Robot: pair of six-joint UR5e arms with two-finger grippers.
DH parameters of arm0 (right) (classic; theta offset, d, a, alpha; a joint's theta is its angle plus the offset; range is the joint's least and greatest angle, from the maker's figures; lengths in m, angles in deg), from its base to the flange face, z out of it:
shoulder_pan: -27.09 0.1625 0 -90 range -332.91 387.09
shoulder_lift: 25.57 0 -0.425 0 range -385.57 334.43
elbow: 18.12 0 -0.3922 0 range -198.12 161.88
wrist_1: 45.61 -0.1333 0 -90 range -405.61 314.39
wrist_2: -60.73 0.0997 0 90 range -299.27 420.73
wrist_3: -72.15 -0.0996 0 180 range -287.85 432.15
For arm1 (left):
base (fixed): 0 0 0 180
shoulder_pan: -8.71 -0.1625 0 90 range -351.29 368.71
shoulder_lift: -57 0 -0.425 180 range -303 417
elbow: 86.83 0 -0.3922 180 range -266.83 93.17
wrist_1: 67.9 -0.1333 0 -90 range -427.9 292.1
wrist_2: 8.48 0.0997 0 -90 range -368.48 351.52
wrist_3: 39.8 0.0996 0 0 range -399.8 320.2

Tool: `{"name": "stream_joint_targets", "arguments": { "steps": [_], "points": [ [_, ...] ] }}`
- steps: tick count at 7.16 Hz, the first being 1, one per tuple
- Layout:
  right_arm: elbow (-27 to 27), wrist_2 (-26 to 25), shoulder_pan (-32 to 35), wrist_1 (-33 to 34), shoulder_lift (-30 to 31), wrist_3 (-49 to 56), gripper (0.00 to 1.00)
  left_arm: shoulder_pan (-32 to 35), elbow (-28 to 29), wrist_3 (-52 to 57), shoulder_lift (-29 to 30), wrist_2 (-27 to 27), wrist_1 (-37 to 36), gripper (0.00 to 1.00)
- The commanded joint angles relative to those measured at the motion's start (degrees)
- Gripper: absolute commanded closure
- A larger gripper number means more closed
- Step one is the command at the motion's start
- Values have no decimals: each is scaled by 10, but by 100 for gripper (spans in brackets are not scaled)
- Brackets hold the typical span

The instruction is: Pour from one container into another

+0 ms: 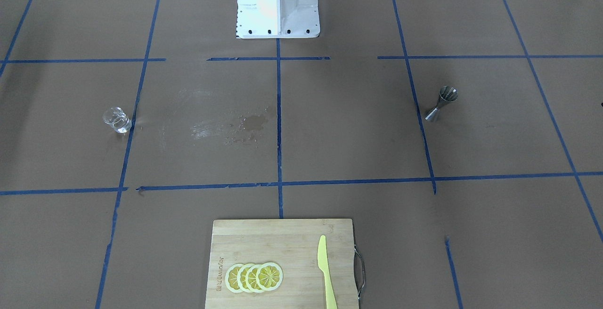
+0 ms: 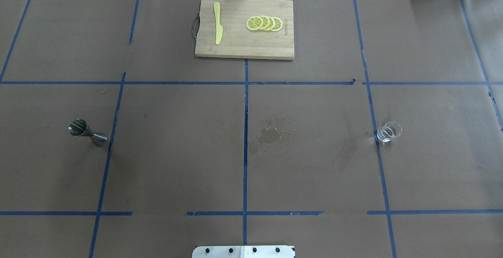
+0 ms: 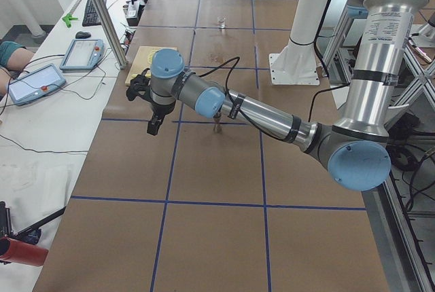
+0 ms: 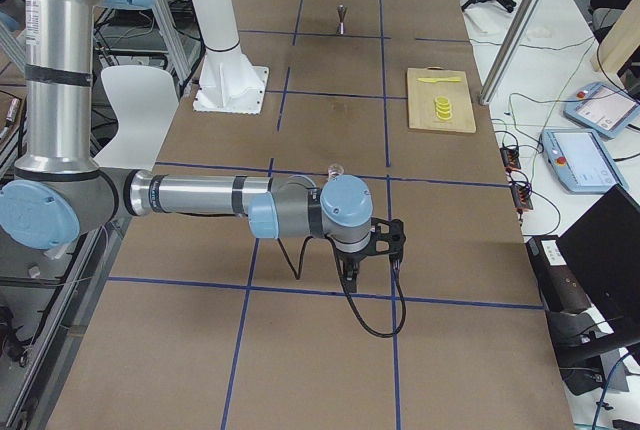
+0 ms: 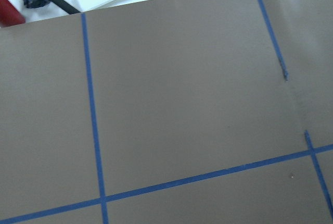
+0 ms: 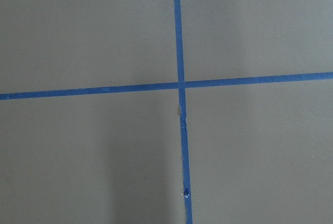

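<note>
Four lemon slices (image 2: 264,23) and knife (image 2: 217,26) on cutting board (image 2: 235,49); left claw (image 3: 152,128), right claw (image 4: 350,272) states indiscernible.

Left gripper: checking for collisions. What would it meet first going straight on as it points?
Likely the paper-covered table; the left gripper points down, with other things only at the top edge of its wrist view.

Only the side views show the left gripper (image 3: 153,128) and right gripper (image 4: 348,274); we cannot judge their jaws. The near arm (image 3: 258,112) half-hides the jigger (image 3: 216,129).

A burnt-in brand mark (image 1: 220,274) lines one edge of the bamboo cutting board (image 1: 282,238), too small to read; nothing else legible.
</note>
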State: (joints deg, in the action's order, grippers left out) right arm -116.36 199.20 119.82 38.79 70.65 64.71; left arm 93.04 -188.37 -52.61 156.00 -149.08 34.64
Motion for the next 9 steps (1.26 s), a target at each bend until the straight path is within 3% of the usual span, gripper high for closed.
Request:
{"name": "stream_joint_targets", "arguments": {
  "steps": [1, 2, 3, 5, 6, 7, 8, 9],
  "points": [
    [-10, 8, 0, 1, 4, 2, 0, -4, 20, -55, 4, -63, 67, 0],
    [-15, 8, 0, 1, -1, 3, 0, -10, -19, -107, -4, -34, 82, 0],
    [-17, 9, -5, 2, -11, 4, 0, -48, -102, -161, -60, 26, 83, 0],
    [-6, 10, -8, 2, -8, -4, 0, -149, -225, -322, -122, 121, 85, 0],
    [-5, 15, -10, 2, -4, -7, 0, -212, -275, -385, -165, 193, 106, 0],
    [-5, 20, -10, 2, 0, -32, 0, -291, -286, -483, -227, 270, 208, 0],
    [-10, 18, -17, -7, 0, -65, 0, -402, -286, -605, -277, 386, 288, 0],
    [-11, 21, -20, -32, 1, -70, 0, -532, -286, -705, -292, 528, 293, 0]
  ]
}}
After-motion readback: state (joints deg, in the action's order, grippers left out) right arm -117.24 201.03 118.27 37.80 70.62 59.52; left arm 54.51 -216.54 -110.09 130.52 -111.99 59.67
